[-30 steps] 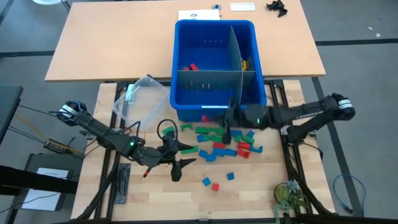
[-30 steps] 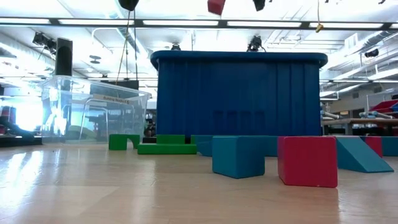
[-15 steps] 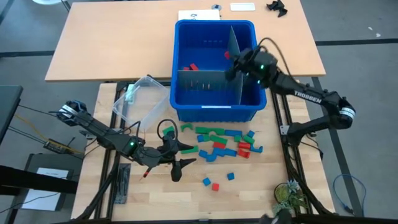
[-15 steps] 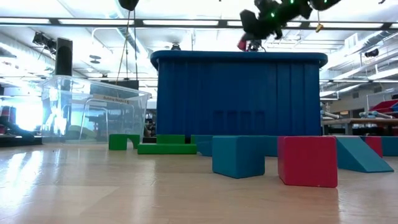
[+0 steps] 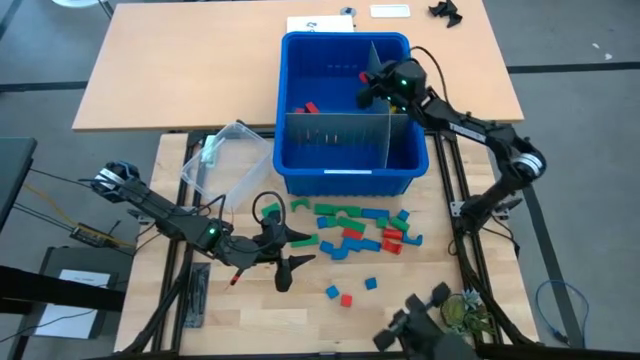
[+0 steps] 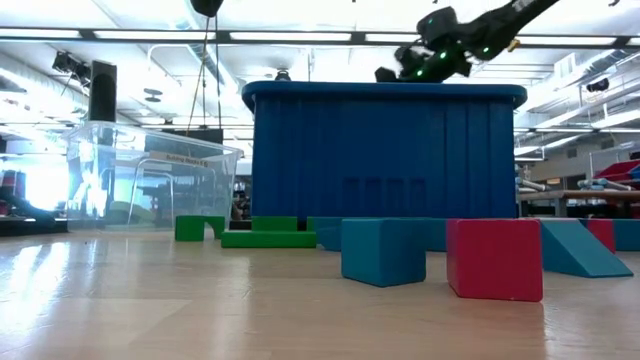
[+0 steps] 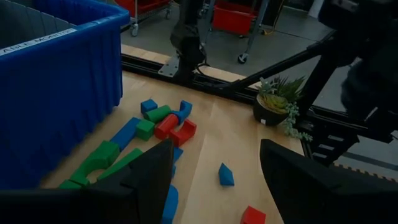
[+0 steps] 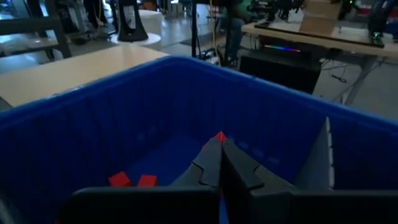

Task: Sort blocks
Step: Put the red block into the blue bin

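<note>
Many small blocks [image 5: 355, 230] in red, green and blue lie loose on the wooden table in front of the large blue bin [image 5: 345, 38]. A few red blocks [image 5: 308, 107] lie inside the bin's left compartment. My right gripper [image 5: 366, 84] hangs over the bin's far part, next to the grey divider, shut on a small red block [image 8: 219, 136]. My left gripper [image 5: 285, 255] hovers open above the table, left of the block pile, with nothing between its fingers. My right gripper pinches the small red block between its two fingertips; only a red corner [image 8: 219, 136] shows past the shut fingers. The fingers reach nearly level from the table's right side. The block is lifted clear, above the bin's inside.
Left of the bin stands a clear plastic tub [image 5: 225, 155]. Grey dividers [image 5: 378, 85] split the bin into compartments. A small plant [image 5: 462, 312] sits at the table's near right corner. A second tabletop [image 5: 180, 70] lies under the bin's far half.
My right gripper, shut on the red block, has swung from above the block pile at the bin's near wall toward the far edge, and now hangs over the bin's far part. The block has travelled with it, clear of everything.
</note>
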### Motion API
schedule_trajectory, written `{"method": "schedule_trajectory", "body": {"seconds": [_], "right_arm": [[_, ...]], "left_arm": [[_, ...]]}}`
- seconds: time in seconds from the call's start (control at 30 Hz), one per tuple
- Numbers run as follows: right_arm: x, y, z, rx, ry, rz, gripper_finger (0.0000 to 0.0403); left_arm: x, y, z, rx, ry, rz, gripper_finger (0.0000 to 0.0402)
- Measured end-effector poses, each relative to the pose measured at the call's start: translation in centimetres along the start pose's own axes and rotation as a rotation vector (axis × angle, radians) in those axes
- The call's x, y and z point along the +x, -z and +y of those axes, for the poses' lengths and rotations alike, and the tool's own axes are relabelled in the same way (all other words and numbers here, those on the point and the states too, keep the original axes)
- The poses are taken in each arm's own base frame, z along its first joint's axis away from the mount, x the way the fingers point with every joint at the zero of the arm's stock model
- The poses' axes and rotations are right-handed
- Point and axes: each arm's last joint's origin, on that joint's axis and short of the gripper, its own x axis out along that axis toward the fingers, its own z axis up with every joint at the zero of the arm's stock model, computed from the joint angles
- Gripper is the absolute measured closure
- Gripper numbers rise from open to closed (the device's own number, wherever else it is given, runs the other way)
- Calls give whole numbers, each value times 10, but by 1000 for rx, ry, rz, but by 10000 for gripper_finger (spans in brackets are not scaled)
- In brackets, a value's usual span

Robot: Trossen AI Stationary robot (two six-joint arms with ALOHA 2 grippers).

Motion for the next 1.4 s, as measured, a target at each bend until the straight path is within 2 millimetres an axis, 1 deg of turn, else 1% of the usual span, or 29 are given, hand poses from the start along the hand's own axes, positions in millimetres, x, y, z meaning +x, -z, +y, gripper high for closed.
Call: {"method": "schedule_trajectory", "body": {"seconds": [0.13,0.27,0.43,0.6,0.77,0.83,0.9,1.0,1.1,1.17,1.3,1.4], "right_arm": [[15,2,3,-12,-21,14,370],[17,0,7,-82,-41,10,318],[7,-12,15,-188,-38,-25,258],[-12,-27,27,-262,-58,-71,227],[-44,-42,53,-322,-149,-106,222],[-58,-43,67,-339,-211,-85,224],[-75,-42,83,-355,-315,-42,227],[-105,-33,112,-397,-566,41,233],[-136,-23,143,-442,-731,117,241],[-157,-15,160,-474,-819,173,244],[-196,3,187,-485,-946,320,246],[-222,14,198,-463,-938,443,242]], "left_arm": [[0,0,0,0,0,0,154],[0,0,0,0,0,0,154],[0,0,0,0,0,0,154],[0,0,0,0,0,0,154],[0,0,0,0,0,0,154],[0,0,0,0,0,1,154],[0,0,0,0,0,0,154],[0,0,0,0,0,0,154],[0,0,0,0,0,0,154],[0,0,0,0,0,0,154],[0,0,0,0,0,0,154],[0,0,0,0,0,0,154]]}}
